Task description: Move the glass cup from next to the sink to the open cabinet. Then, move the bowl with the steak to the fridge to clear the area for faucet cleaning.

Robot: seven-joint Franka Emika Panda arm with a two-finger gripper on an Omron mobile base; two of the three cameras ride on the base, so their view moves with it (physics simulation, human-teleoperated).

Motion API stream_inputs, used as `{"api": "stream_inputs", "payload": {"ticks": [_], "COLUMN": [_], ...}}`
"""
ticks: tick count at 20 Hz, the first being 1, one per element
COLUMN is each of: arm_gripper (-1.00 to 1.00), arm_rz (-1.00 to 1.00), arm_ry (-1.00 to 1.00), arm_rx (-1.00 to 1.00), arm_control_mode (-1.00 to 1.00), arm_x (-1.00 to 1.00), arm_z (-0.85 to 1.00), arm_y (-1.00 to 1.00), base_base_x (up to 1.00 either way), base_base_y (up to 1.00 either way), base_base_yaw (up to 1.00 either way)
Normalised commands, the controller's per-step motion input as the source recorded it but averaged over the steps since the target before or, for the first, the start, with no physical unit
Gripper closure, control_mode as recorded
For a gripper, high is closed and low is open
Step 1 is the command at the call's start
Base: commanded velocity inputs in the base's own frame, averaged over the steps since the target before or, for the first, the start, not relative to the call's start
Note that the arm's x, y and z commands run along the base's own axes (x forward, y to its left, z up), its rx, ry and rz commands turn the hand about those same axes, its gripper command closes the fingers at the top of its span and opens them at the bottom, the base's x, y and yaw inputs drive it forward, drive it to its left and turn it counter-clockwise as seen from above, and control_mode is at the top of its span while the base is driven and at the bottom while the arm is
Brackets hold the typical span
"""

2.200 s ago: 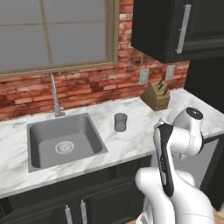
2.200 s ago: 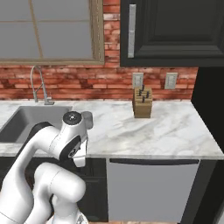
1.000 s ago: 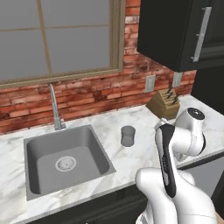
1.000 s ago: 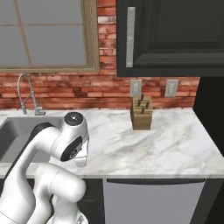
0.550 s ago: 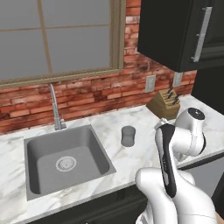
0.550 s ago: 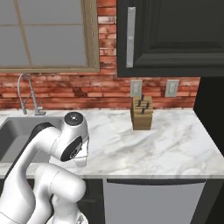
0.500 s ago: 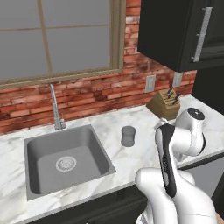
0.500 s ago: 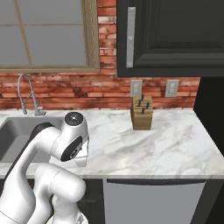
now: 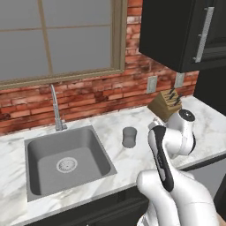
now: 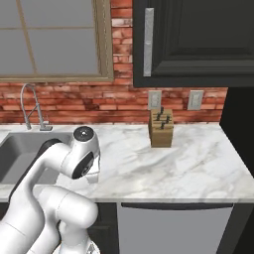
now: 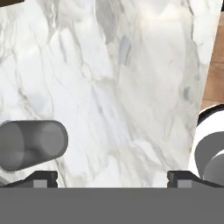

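Observation:
The glass cup (image 9: 129,137) is a grey tumbler standing upright on the marble counter just right of the sink (image 9: 66,161). The faucet (image 9: 55,108) rises behind the basin. In the hand view the glass cup (image 11: 33,145) lies at the lower left, just above the left fingertip. My gripper (image 11: 112,177) is open, its fingertips (image 11: 41,177) far apart with only bare marble between them. My folded arm (image 9: 172,145) sits right of the cup. The black wall cabinet (image 10: 193,39) with its long grey handle (image 10: 148,42) hangs above the counter. The bowl, the steak and the fridge are out of view.
A wooden knife block (image 9: 167,105) stands against the brick wall, below two wall outlets (image 10: 155,99). A window (image 9: 57,37) is above the sink. The counter's front edge (image 11: 205,65) runs down the right of the hand view, with wooden floor beyond it.
The whole scene shifted early on, as the base drove: sink and cup slid right and grew larger. Over the last second only my arm has moved, slightly left toward the cup.

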Motion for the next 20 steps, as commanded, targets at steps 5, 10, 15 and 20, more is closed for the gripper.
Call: {"api": "stream_inputs", "payload": {"ticks": [5,10,15,20], "arm_gripper": [-1.00,-1.00,-1.00,-1.00], "arm_rz": [0.17,0.29,0.11,0.00], "arm_ry": [0.00,0.00,0.00,0.00], "arm_rx": [0.00,0.00,-0.08,-0.12], "arm_control_mode": [-1.00,-1.00,-1.00,-1.00], "arm_x": [0.51,0.32,0.36,0.40], "arm_z": [-0.18,-0.03,0.00,0.00], "arm_y": [0.00,0.00,0.32,0.32], "base_base_x": [0.00,0.00,0.00,0.00], "base_base_y": [0.00,0.00,0.00,0.00], "base_base_yaw": [0.00,0.00,0.00,0.00]}}
